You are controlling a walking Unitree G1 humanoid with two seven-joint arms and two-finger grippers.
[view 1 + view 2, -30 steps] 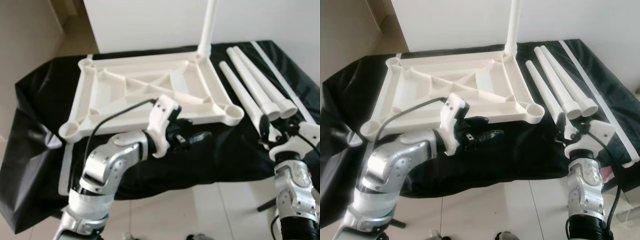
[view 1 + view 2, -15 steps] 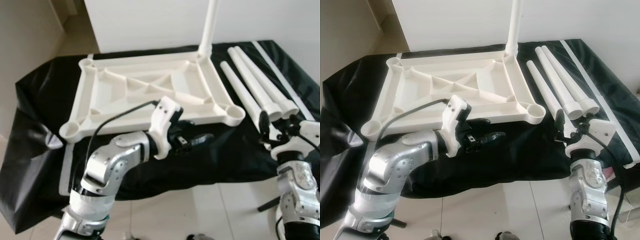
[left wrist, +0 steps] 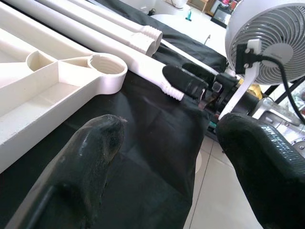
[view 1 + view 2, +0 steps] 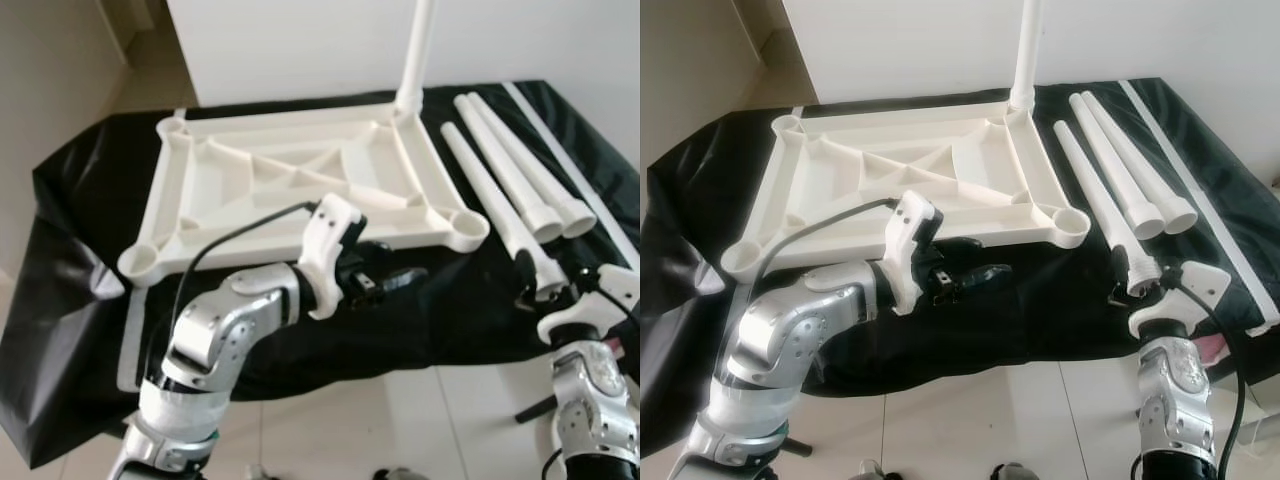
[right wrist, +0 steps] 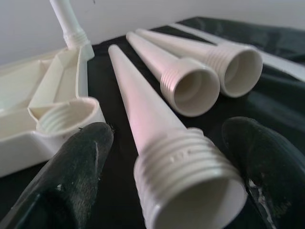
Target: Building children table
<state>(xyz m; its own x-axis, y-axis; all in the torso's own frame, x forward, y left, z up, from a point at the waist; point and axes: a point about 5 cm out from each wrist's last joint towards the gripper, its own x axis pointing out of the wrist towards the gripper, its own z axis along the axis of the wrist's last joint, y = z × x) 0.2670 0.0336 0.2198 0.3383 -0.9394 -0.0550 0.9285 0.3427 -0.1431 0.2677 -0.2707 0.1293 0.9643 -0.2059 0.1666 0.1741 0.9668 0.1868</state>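
Observation:
A white tabletop (image 4: 168, 190) lies upside down on a black cloth, with threaded sockets at its corners. One white leg (image 4: 418, 50) stands screwed into the far right corner. Three loose legs lie to the right; the nearest leg (image 4: 485, 190) ends in a threaded collar (image 5: 186, 162). My right gripper (image 4: 545, 292) is open at that collar, one finger (image 5: 78, 167) on each side and apart from it. My left gripper (image 4: 405, 276) hovers open over the cloth just before the near right socket (image 3: 107, 67), holding nothing.
The black cloth (image 4: 80, 200) hangs over the near edge down to a tiled floor. A long white strip (image 4: 570, 160) lies along the cloth's right side beyond the two other legs (image 4: 525, 170). A grey fan (image 3: 267, 43) stands off to the right. A white wall rises behind.
My right gripper has drawn back toward the near edge and lower, uncovering the nearest leg's threaded end. The left arm has barely moved.

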